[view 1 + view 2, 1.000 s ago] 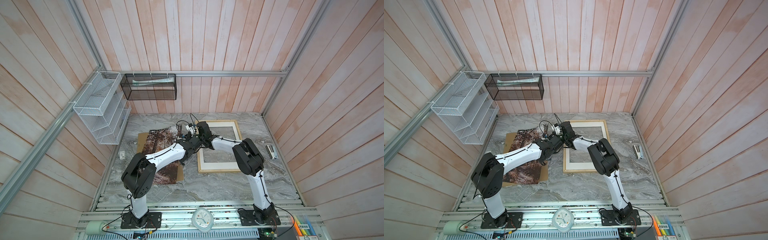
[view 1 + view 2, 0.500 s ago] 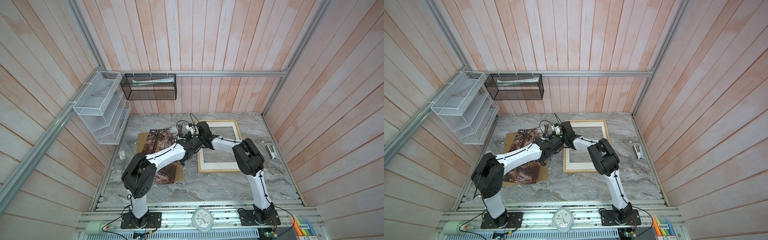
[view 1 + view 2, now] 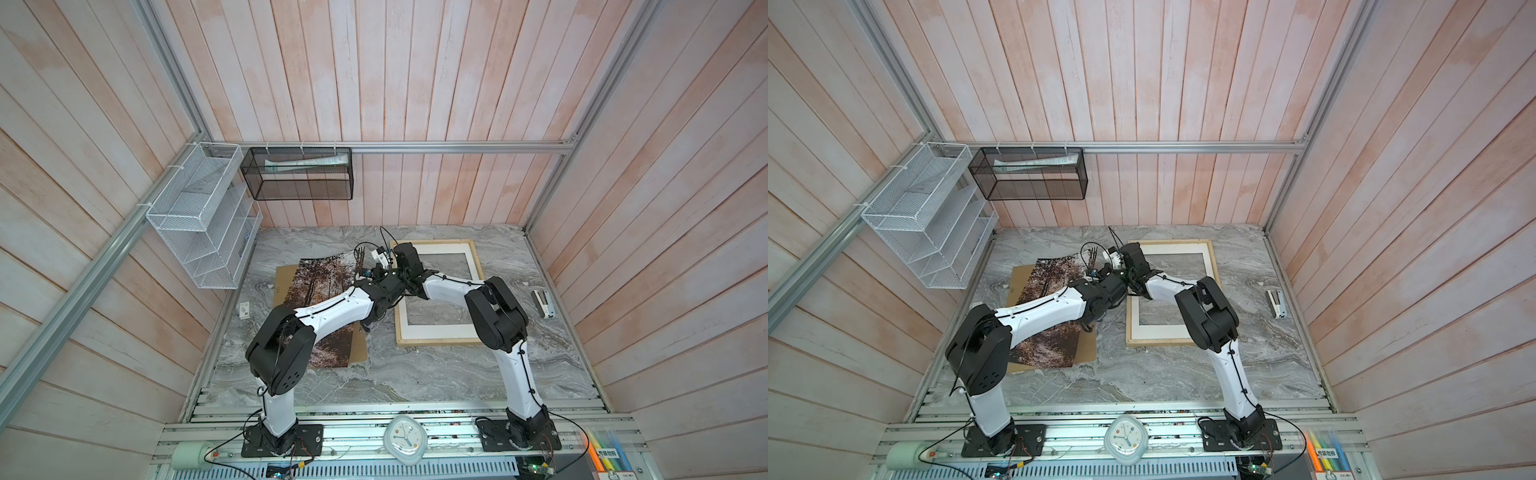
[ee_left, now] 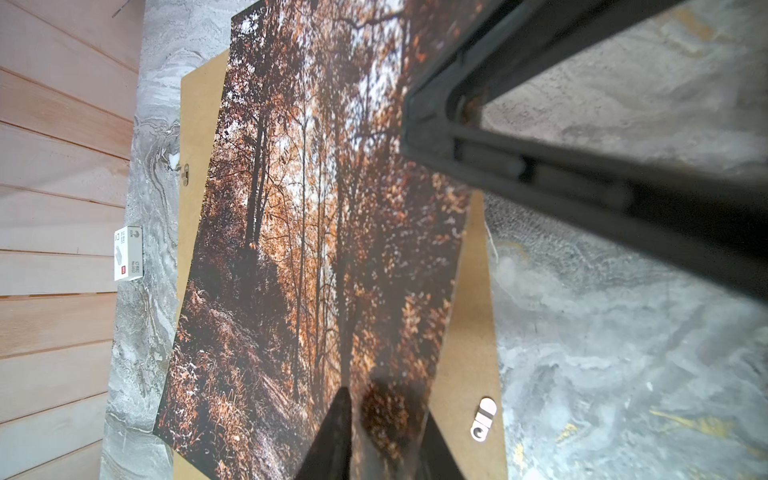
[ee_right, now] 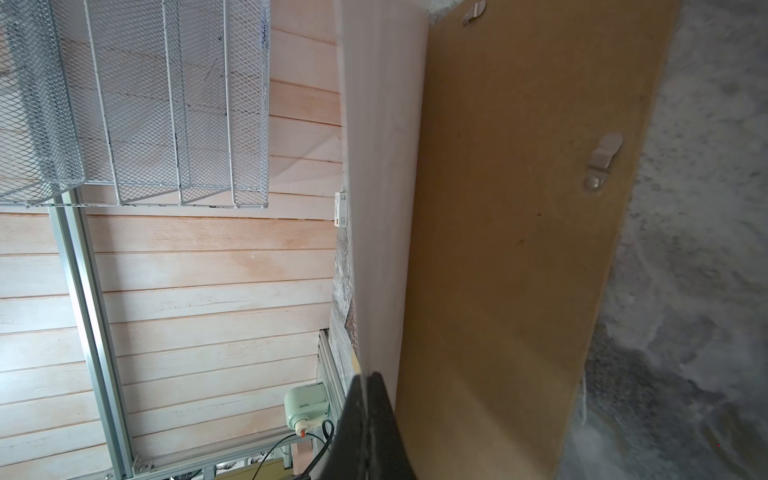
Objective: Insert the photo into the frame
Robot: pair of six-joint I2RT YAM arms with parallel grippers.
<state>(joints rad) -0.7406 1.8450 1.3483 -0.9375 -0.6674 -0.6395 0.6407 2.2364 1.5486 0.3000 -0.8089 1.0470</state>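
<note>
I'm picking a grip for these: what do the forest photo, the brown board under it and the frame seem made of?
The photo: thin flexible paper print, white back; it curves where lifted. The backing board: probably matte fibreboard; flat, uniform tan, metal turn tabs. The frame: pale bare wood, seemingly; grain too small to see.

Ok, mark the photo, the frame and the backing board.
the photo (image 3: 318,280): in a top view, printed face.
the frame (image 3: 436,342): in a top view, near slat.
the backing board (image 3: 285,286): in a top view, left strip.
</note>
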